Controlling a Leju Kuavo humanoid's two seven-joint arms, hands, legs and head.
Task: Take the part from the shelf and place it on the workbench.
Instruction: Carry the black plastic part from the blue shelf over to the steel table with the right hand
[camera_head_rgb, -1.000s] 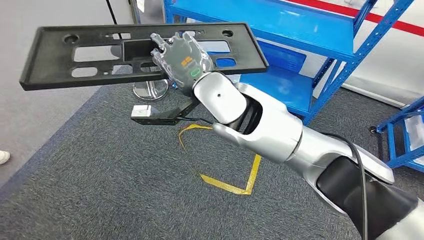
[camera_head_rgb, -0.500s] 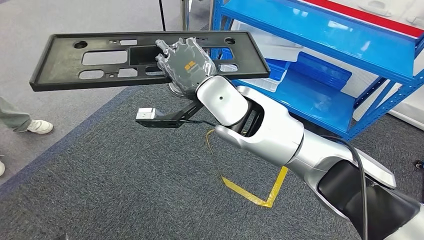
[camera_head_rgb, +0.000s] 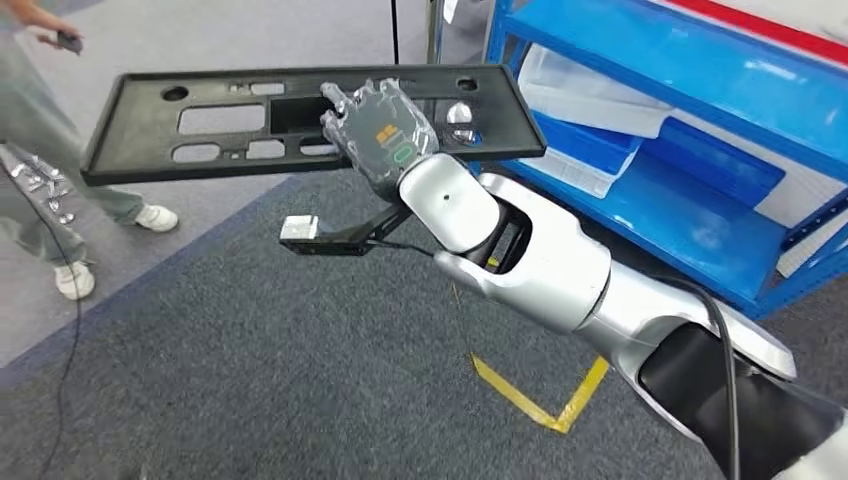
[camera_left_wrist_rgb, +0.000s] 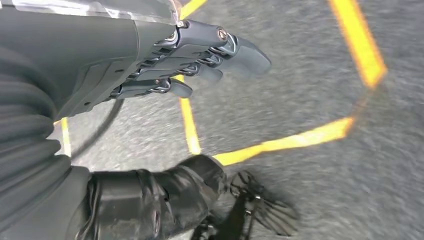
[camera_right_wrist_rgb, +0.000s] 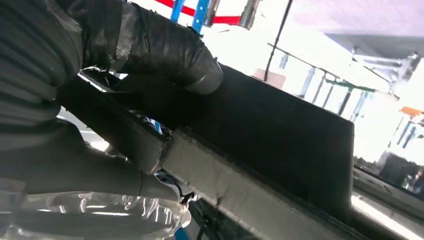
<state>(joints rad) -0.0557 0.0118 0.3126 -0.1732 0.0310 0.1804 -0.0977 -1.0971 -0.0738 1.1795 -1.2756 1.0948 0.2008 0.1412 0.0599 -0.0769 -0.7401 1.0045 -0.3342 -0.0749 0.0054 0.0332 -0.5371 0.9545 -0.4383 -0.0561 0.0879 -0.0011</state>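
Part (camera_head_rgb: 250, 125) up in the air, carried by the right robot hand (camera_head_rgb: 385, 140): a long, flat black plastic panel with raised rim and a row of rectangular and oval cut-outs. Its long axis runs across the head view, left to right, lying close to level with the open face upward; the left end reaches out over grey floor, the right end points toward the blue shelf (camera_head_rgb: 700, 120). The right robot hand, wrapped in clear film, grips the panel's near long edge a little right of its middle, fingers over the top face and thumb (camera_right_wrist_rgb: 165, 50) pressed against the part (camera_right_wrist_rgb: 260, 145) from the other side in the right wrist view. The silver arm rises to it from the lower right.

Below the panel lies dark grey carpet (camera_head_rgb: 250, 380) with a yellow tape mark (camera_head_rgb: 540, 395) on it, and a paler grey floor (camera_head_rgb: 150, 50) beyond. A small black bracket with a white block (camera_head_rgb: 300, 230) juts out under the wrist. The blue shelf stands close at the right, holding pale plastic sheets and a blue bin; the panel's right end is just beside its upright post. At far left a person (camera_head_rgb: 40, 150) stands on the paler floor in white shoes, legs partly behind the panel's left end.

The left robot hand (camera_left_wrist_rgb: 200, 60) hangs over the carpet, fingers straight and loosely together, holding nothing.
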